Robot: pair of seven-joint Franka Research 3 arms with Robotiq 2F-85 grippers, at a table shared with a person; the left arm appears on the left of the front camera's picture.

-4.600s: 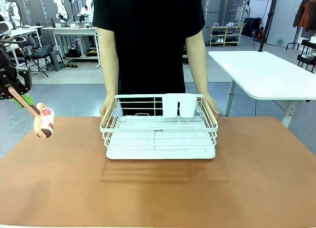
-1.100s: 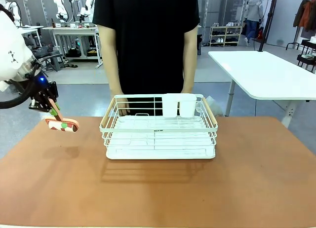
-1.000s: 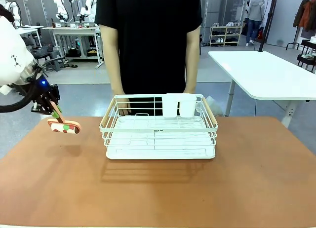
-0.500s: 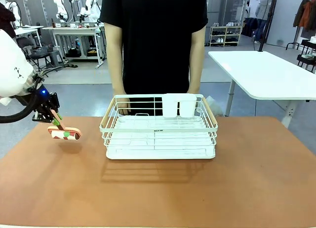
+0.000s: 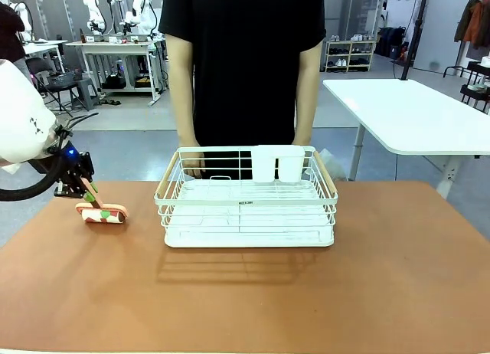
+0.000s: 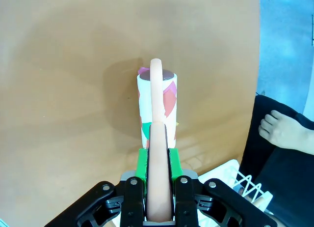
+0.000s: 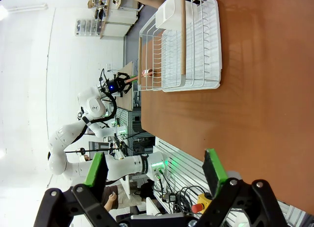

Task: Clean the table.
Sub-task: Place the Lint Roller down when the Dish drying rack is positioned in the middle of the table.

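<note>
We see the left gripper (image 5: 84,191) low over the far left part of the table (image 5: 245,300), its fingers (image 6: 142,163) pinched tight on the pale handle (image 6: 157,138) of a lint roller (image 5: 102,213). In the left wrist view the green pads press against both sides of that handle, with no gap showing. The roller's drum, patterned white, red and green, lies on its side against the reddish-brown tabletop; we cannot tell for sure whether it presses on the surface or sits just above it.

The right gripper (image 7: 156,174) hangs above the table with its two green-padded fingers (image 7: 214,169) spread wide apart and nothing between them.

The table stretches across the whole front view, and a white wire rack (image 5: 246,201) sits on it near the far edge, at the middle. A person in a black shirt stands behind the rack, one hand (image 5: 191,165) just beside its far left corner. The roller rests well to the left of the rack, apart from it.
</note>
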